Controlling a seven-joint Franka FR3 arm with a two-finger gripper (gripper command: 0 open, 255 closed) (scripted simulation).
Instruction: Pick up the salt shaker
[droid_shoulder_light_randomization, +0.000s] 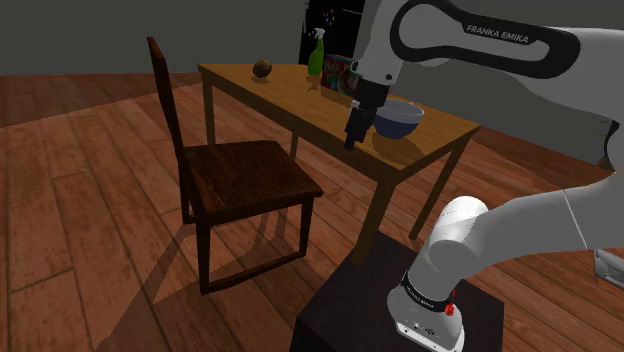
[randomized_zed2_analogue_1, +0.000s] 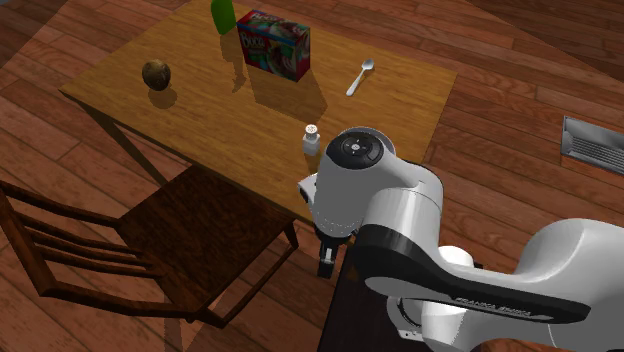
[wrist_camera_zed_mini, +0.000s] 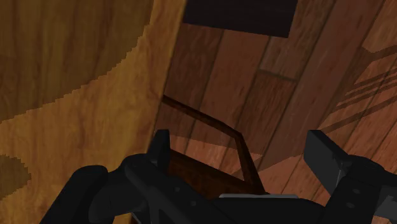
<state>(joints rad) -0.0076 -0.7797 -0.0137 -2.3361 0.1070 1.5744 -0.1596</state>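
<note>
1. Gripper (wrist_camera_zed_mini: 242, 153): fingers (wrist_camera_zed_mini: 160, 149) stand apart in wrist view, nothing clamped. Betw them just floor (wrist_camera_zed_mini: 299, 76) and a rail of the chair (wrist_camera_zed_mini: 203, 118) lower down.
2. Salt shaker (randomized_zed2_analogue_1: 312, 140): white w/ grey cap, upright on table (randomized_zed2_analogue_1: 200, 120), near the edge facing the chair. Read from 2nd ext view, where it sits just beside the arm's round joint (randomized_zed2_analogue_1: 356, 152).
3. Same view puts gripper past that table edge, low by the chair, apart from shaker.
4. 2nd ext view also gives the tabletop layout: spoon (randomized_zed2_analogue_1: 360, 76), colourful box (randomized_zed2_analogue_1: 274, 45), green bottle (randomized_zed2_analogue_1: 223, 15), brown round item (randomized_zed2_analogue_1: 155, 73). All well apart from shaker.
5. Shoulder view adds a blue bowl (droid_shoulder_light_randomization: 398, 118) on the table, just beside gripper in frame. Stand (droid_shoulder_light_randomization: 400, 310) at lower right.
6. Wrist view: table edge runs alongside one finger. Dark block (wrist_camera_zed_mini: 242, 16) on the floor past it, can't tell what it is.
</note>
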